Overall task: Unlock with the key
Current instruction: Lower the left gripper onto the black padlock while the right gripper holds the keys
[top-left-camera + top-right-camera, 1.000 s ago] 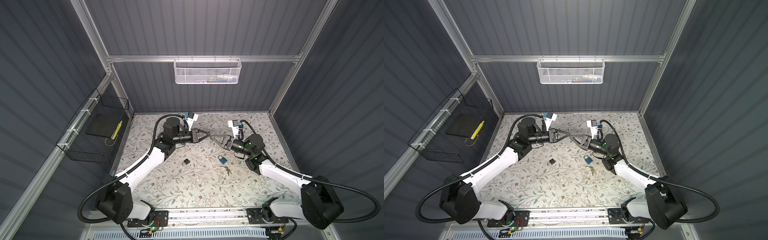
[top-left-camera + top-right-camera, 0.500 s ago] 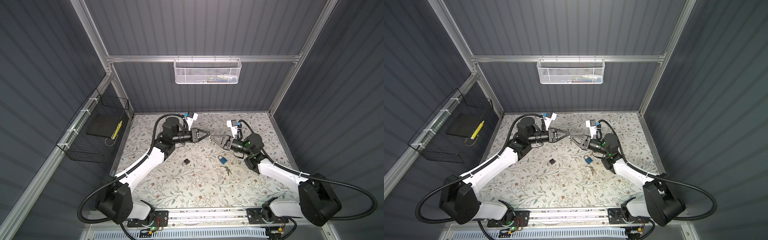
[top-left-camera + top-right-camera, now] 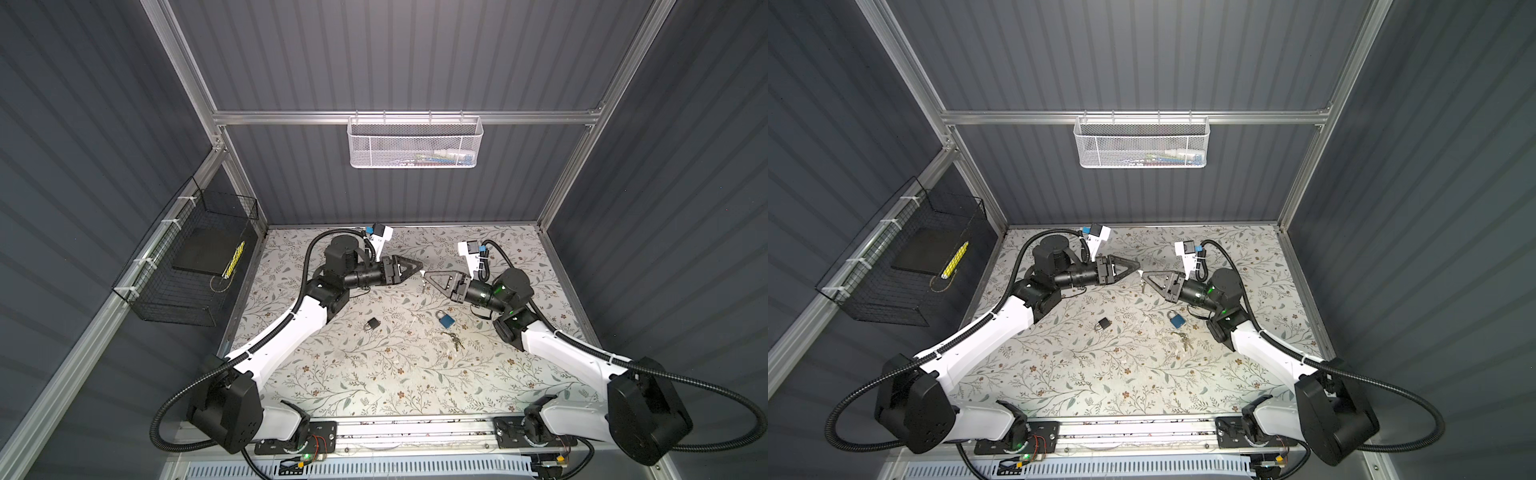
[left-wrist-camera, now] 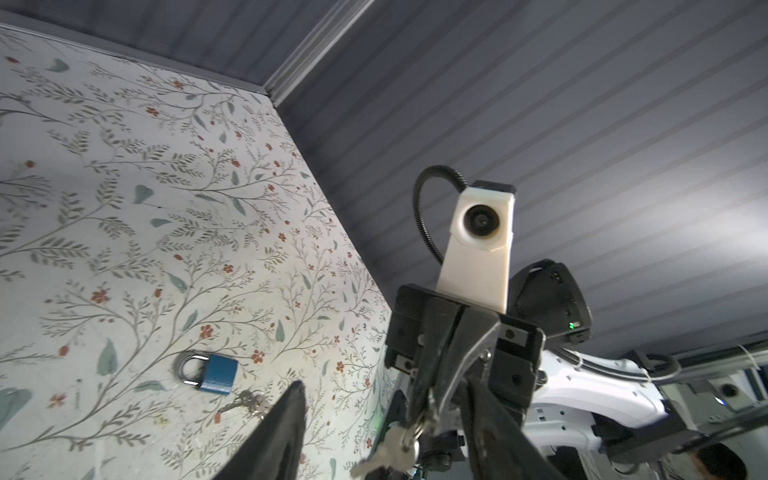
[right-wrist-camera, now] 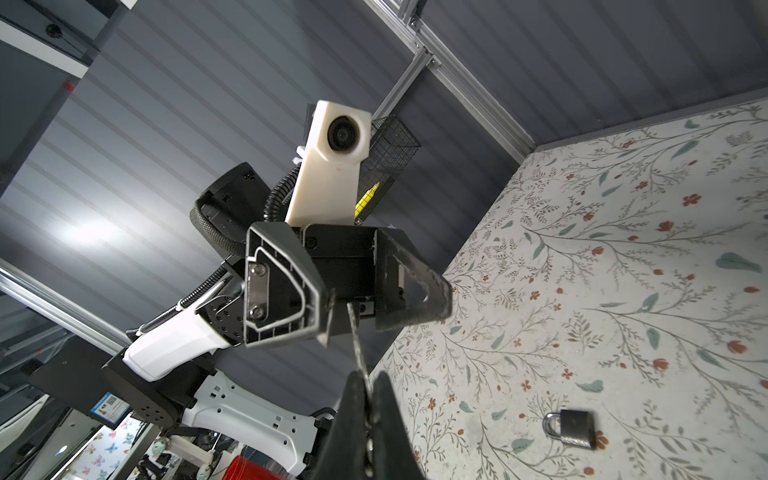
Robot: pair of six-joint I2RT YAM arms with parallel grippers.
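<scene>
A small silver key (image 5: 355, 345) hangs in the air above the middle of the mat, pinched at its head by my right gripper (image 3: 428, 274), which is shut on it. In the left wrist view the key (image 4: 390, 451) dangles from those shut tips. My left gripper (image 3: 420, 266) faces it tip to tip with its fingers (image 5: 415, 282) spread, holding nothing. A blue padlock (image 3: 445, 319) lies on the mat below the right gripper. A dark grey padlock (image 3: 372, 324) lies further left. Both have their shackles shut.
A bunch of keys (image 3: 453, 338) lies just in front of the blue padlock. A black wire basket (image 3: 187, 266) hangs on the left wall and a white mesh basket (image 3: 415, 143) on the back wall. The floral mat (image 3: 374, 374) runs to the front rail.
My right gripper has shut on the key. My left gripper, shut on it before, has opened and let it go. Both arms stay nearly where they were.
</scene>
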